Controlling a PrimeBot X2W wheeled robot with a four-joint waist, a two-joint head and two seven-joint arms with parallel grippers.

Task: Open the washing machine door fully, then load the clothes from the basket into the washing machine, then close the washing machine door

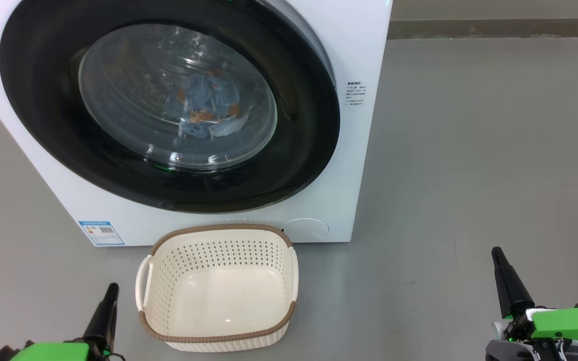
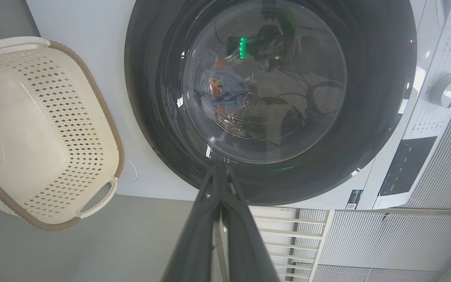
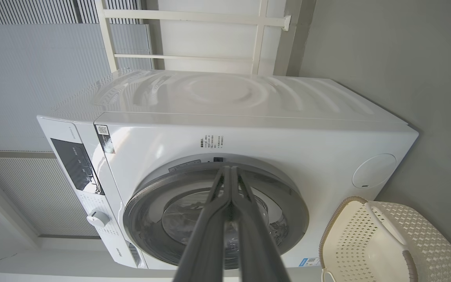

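On the grey floor [image 1: 469,150] before the robot stands one washing machine [image 1: 364,75], a big white box. It has one washing machine door [image 1: 38,100], one blue label sticker [image 1: 101,233] at its lower left corner and one round white cap [image 1: 305,228] at its lower right. The door is a large circle with a broad glossy black rim and a bulging clear glass centre, and it lies flat against the machine's front, apparently closed. Behind the glass, low in the drum, sits one piece of the clothes [image 1: 203,105]. It is a crumpled light blue garment with small orange and brown figures and a strip of white trim. The left wrist view shows the same bundle through the glass, along with one pale dial [image 2: 446,90] on the control panel. One basket [image 1: 219,230] stands on the floor just in front of the machine, below the door. It is cream perforated plastic with a brown braided rim and a handle at each side, and its smooth inner bottom is in plain sight. Two grippers are low in the head view, well apart from the basket's sides. The left gripper [image 1: 112,288] is at the lower left and the right gripper [image 1: 495,253] at the lower right. Each has its two long dark fingers pressed together tip to tip, closed on nothing.
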